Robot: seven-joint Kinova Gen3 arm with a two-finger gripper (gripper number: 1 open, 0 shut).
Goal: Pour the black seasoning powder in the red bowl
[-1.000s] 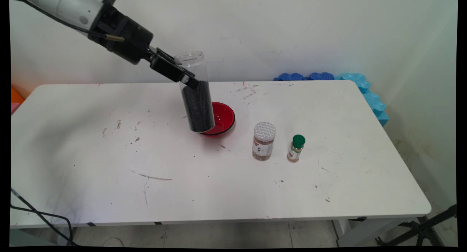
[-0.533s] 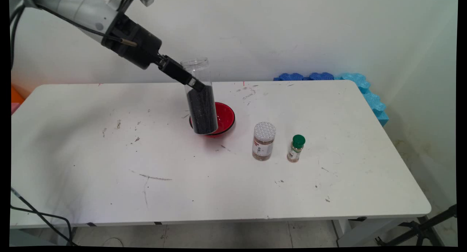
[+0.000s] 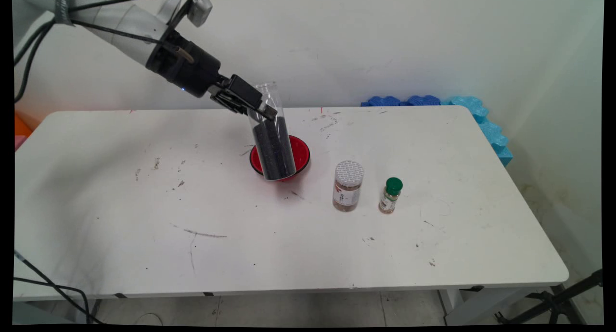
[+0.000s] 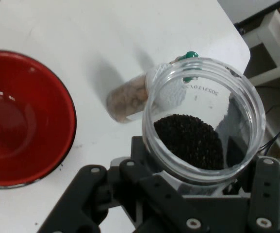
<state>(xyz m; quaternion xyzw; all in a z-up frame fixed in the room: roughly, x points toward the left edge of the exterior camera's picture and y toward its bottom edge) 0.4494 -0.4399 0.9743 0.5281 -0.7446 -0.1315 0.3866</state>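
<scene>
We count one white table [image 3: 120,216]. On or over it we see three containers: one tall clear jar [image 3: 271,137] part full of black grains, one short jar [image 3: 347,185] with a white patterned lid and brown contents, and one small spice bottle [image 3: 391,195] with a green cap. We count one red bowl [image 3: 299,155]. We see one black gripper [image 3: 260,111]. By the wall at the table's far right corner we count one row of blue foam pieces [image 3: 474,111].

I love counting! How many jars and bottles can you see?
3. A clear jar of black grains is held tilted in the hand by the red bowl. The grey-lidded jar and green-capped bottle stand on the table.
</scene>
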